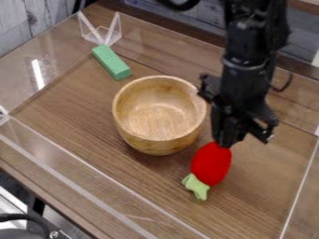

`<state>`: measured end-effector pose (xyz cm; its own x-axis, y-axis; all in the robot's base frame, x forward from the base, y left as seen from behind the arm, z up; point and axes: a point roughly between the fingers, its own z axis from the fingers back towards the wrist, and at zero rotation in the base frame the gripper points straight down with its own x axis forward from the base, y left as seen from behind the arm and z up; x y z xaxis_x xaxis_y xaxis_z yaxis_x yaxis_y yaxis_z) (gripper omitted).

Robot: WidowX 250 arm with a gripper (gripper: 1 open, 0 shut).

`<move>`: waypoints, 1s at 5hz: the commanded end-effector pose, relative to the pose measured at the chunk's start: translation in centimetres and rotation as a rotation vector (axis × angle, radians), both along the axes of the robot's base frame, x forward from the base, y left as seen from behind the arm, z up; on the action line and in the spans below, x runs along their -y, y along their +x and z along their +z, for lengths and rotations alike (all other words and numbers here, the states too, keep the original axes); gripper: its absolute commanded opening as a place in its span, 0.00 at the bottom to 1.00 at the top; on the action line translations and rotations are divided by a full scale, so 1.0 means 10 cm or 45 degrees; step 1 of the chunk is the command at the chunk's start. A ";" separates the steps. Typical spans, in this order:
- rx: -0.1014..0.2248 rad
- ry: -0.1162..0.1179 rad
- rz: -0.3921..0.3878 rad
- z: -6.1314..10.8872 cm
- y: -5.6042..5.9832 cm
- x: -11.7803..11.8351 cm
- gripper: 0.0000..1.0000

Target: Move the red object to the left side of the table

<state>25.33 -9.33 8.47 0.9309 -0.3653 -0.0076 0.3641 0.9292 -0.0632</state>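
The red object (210, 166), a red toy fruit with a light green stub at its lower end, sits at the front right of the table (75, 140), just right of the wooden bowl. My black gripper (226, 145) points straight down over it. The fingers have closed together at the fruit's upper right end. The fruit lies on its side, with its stub touching or nearly touching the tabletop.
A round wooden bowl (159, 114) stands in the middle, right beside the fruit. A green rectangular block (111, 62) lies at the back left, near a clear acrylic stand (99, 31). Low clear walls (88, 191) edge the tabletop.
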 end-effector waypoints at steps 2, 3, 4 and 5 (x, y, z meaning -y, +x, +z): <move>0.082 -0.033 0.057 0.06 0.06 0.21 0.00; 0.043 -0.041 0.023 -0.05 -0.02 0.29 1.00; -0.011 -0.052 -0.011 -0.18 -0.09 0.34 1.00; -0.049 -0.036 -0.007 -0.25 -0.08 0.24 1.00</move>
<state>24.17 -11.73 5.19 0.9289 -0.3651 -0.0613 0.3581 0.9281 -0.1014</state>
